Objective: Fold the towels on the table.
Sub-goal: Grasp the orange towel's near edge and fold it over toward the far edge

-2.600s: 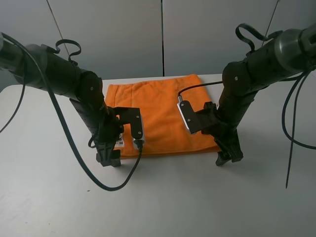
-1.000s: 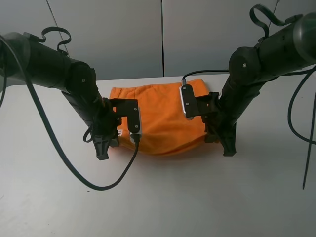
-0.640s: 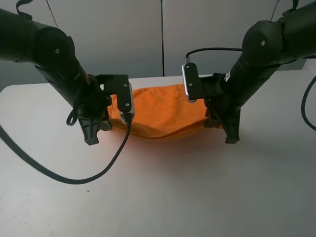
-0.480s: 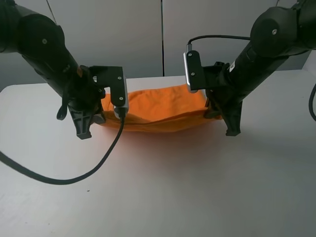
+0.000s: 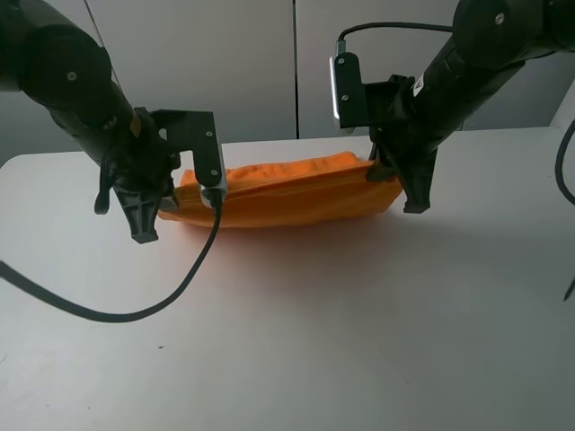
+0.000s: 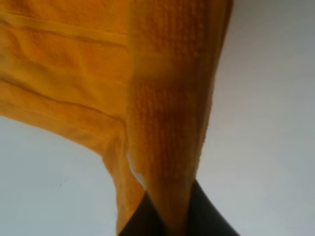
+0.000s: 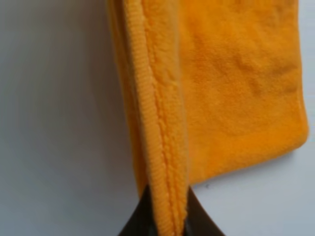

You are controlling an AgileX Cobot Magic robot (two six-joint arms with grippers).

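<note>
Toward the far side of the table (image 5: 314, 341), the towel (image 5: 278, 193) stretches crosswise between the arms. The left gripper (image 6: 168, 223) is pinched tight on its left end and the right gripper (image 7: 165, 221) on its right end (hem clamped between the fingers). With the long axis running side to side, laying the fold down likely needs both arms moving together.

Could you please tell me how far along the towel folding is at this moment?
Done: the towel is gripped at both ends and its near edge is lifted off the table. In hand: the left gripper and right gripper are shut on an edge, holding it up over the layer below. Left: lay that edge down, let go, and probably fold again.
</note>
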